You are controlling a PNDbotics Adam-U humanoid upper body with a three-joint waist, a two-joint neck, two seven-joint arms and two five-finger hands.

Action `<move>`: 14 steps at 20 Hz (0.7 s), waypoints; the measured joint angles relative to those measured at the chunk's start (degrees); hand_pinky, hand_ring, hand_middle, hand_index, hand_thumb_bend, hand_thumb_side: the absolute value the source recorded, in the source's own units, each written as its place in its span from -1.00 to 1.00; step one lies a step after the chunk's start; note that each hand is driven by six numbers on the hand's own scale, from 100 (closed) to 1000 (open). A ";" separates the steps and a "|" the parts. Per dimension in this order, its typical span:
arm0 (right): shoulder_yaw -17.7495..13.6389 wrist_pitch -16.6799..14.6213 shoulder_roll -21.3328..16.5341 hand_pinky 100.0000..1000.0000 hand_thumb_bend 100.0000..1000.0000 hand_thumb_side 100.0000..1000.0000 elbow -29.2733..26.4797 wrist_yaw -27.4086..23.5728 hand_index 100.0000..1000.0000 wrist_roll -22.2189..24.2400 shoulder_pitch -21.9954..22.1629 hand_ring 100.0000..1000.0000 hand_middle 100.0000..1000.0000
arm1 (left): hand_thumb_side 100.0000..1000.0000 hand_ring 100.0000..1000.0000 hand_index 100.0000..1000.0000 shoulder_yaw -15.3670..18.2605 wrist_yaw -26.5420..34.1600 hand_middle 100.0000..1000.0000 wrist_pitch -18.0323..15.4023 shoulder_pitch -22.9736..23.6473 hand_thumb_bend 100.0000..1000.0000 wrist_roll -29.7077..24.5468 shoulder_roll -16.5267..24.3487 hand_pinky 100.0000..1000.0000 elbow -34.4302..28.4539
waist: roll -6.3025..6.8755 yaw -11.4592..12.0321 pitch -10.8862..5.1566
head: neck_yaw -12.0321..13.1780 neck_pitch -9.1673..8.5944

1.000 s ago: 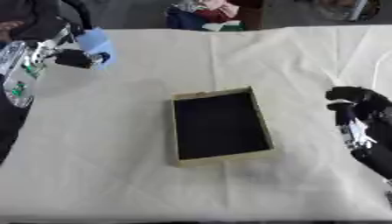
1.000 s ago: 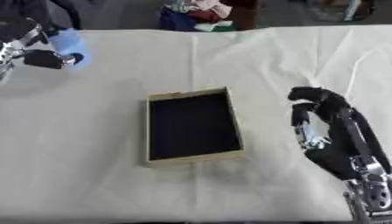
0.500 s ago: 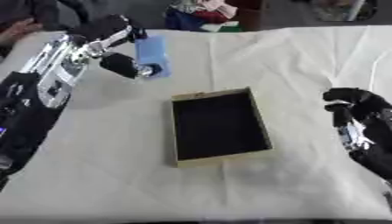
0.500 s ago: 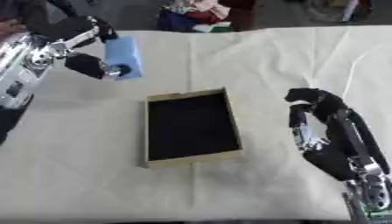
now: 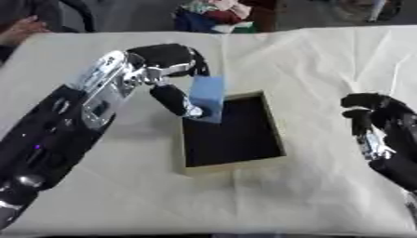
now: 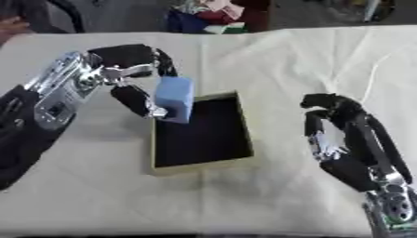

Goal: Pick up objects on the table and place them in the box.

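the left hand [image 5: 167, 69], fingers clamped on a blue block [image 5: 208, 98], holds it over the empty box's [image 5: 274, 122] far left corner, not yet released.

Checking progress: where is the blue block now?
The blue block is held in the left hand, over the box's far-left corner, mid-table.

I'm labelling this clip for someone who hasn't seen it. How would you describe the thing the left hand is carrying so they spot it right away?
Start at the cream-covered table and find the shallow open box with a dark inside at its middle. Over the box's far left corner, the left hand pinches a small light blue block between thumb and fingers. It is the only blue thing on the table, held upright.
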 measured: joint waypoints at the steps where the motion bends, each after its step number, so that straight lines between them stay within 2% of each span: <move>1: 0.10 0.10 0.02 0.40 -1.00 -0.06 0.03 0.00 0.54 0.15 0.00 0.58 0.27 | 0.04 0.39 0.52 -0.23 0.06 0.28 -0.10 0.12 -0.10 -0.44 -0.41 0.56 0.96 | 0.00 -0.01 0.01 | 0.00 0.00; 2: 0.20 0.20 0.07 0.40 -1.00 -0.06 0.10 0.00 0.54 0.28 0.00 0.58 0.26 | 0.02 0.40 0.62 -0.36 0.31 0.30 -0.17 0.24 -0.02 -0.86 -0.80 0.56 2.00 | -0.01 -0.01 0.02 | 0.00 0.00; 4: 0.25 0.34 0.32 0.40 -1.00 -0.06 0.32 0.00 0.54 0.46 0.00 0.58 0.26 | 0.02 0.41 0.74 -0.50 1.22 0.34 -0.25 0.40 0.01 -1.66 -1.45 0.56 4.09 | -0.01 -0.02 0.16 | 0.00 0.00; 7: 0.25 0.37 0.36 0.40 -1.00 -0.06 0.35 0.00 0.54 0.60 -0.03 0.58 0.26 | 0.06 0.42 0.83 -0.50 2.07 0.36 -0.50 0.53 0.05 -2.12 -1.87 0.56 5.88 | -0.01 -0.03 0.32 | -0.01 0.00; 11: 0.25 0.32 0.37 0.40 -1.00 -0.06 0.35 0.01 0.53 0.60 -0.04 0.58 0.26 | 0.10 0.42 0.82 -0.13 2.42 0.37 -0.59 0.80 0.08 -1.35 -1.99 0.56 5.97 | -0.04 -0.03 0.33 | -0.01 0.00; 14: 0.24 0.29 0.38 0.40 -1.00 -0.06 0.35 0.02 0.54 0.54 -0.04 0.58 0.26 | 0.14 0.41 0.80 1.33 2.82 0.35 0.00 1.33 0.08 0.41 -1.61 0.56 3.67 | -0.04 0.00 0.33 | -0.01 0.00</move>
